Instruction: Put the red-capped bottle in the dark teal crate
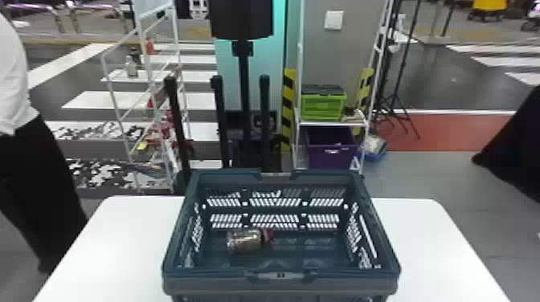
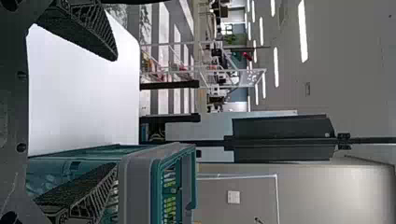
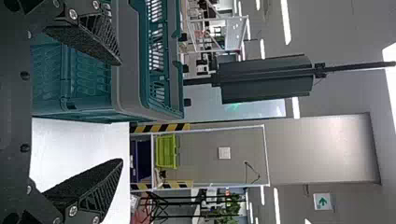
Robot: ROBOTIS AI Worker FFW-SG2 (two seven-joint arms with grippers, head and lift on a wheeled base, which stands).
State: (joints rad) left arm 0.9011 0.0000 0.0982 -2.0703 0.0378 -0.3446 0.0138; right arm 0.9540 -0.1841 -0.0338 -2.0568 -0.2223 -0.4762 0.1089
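Red-capped bottle (image 1: 244,241), squat, round and clear-walled with dark contents, is lying on its side in the dark teal slatted plastic crate (image 1: 337,286), so the placing is looking finished; you are now mostly guarding against disturbance. Nearest you, the black flat-fingered left gripper (image 2: 116,112) is waiting near the crate's 8 o'clock corner, its fingers standing apart and holding nothing. Its matching right gripper (image 3: 121,112) is waiting near the 4 o'clock corner, also spread and empty. In both wrist views one finger is overlapping the crate; you are not getting enough depth to tell whether either is touching. If you are backing out carelessly, a ribbed finger could be snagging a rim or slot and dragging the crate across the smooth white table (image 1: 434,237). Farther in, the bottle is resting toward 9 o'clock from the floor's centre, cap pointing to 3. Being round, it could be rolling if the crate is jolting, though the walls are likely containing it. Well beyond, around 1 o'clock, a lime-green plastic crate (image 1: 323,107) is sitting on a shelf; mistaking it for the target would be undoing good work.
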